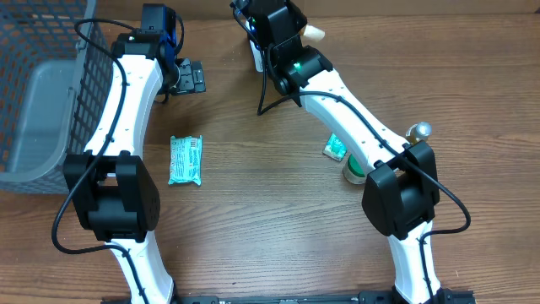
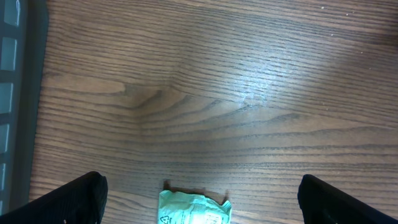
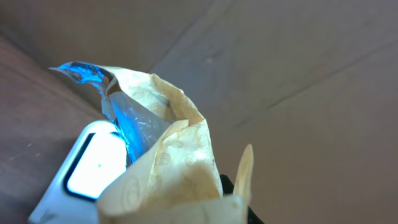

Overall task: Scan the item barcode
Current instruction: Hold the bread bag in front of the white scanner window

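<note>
My right gripper is at the back of the table, shut on a cream printed packet. In the right wrist view the packet fills the lower middle and hides the jaws, apart from one black fingertip. The packet's crinkled clear end glows blue just above the white scanner, whose window is lit. From overhead the scanner is a small white shape under the gripper. My left gripper hangs open and empty above the table, with a green packet low between its fingers.
A grey plastic basket stands at the left edge. A green packet lies mid-table on the left. Another green packet, a tape roll and a small bottle with a silvery cap sit beside the right arm.
</note>
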`<action>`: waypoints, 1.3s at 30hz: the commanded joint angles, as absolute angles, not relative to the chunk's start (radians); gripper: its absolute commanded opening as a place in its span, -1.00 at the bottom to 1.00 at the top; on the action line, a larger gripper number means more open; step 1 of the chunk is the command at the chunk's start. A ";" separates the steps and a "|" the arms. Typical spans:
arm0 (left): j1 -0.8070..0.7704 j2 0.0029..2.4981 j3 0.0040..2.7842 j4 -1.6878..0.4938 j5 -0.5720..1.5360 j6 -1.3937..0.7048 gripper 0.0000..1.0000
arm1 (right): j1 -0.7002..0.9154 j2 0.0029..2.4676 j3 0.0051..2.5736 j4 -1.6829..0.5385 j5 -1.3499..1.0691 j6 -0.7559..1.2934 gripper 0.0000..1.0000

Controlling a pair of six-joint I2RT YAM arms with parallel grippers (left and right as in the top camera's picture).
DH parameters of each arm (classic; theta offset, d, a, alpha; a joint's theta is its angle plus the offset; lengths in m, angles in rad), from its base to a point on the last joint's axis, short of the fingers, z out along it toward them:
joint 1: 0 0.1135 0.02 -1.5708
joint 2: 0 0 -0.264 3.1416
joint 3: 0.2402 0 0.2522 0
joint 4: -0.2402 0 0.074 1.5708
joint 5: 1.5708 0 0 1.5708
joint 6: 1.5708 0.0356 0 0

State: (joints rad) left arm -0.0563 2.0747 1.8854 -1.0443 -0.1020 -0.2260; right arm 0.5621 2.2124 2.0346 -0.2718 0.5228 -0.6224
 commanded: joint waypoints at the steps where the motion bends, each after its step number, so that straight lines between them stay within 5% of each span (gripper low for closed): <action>1: -0.053 2.062 1.880 -1.043 -0.111 -0.209 1.00 | 0.566 2.256 2.048 -0.220 0.559 -0.690 -0.93; 17: -0.053 2.062 1.880 -1.043 -0.111 -0.209 0.99 | 0.567 2.323 2.048 -0.119 0.558 -0.682 -0.93; 39: -0.053 2.062 1.880 -1.043 -0.111 -0.209 1.00 | 0.569 2.323 2.048 -0.280 0.452 -0.546 -0.93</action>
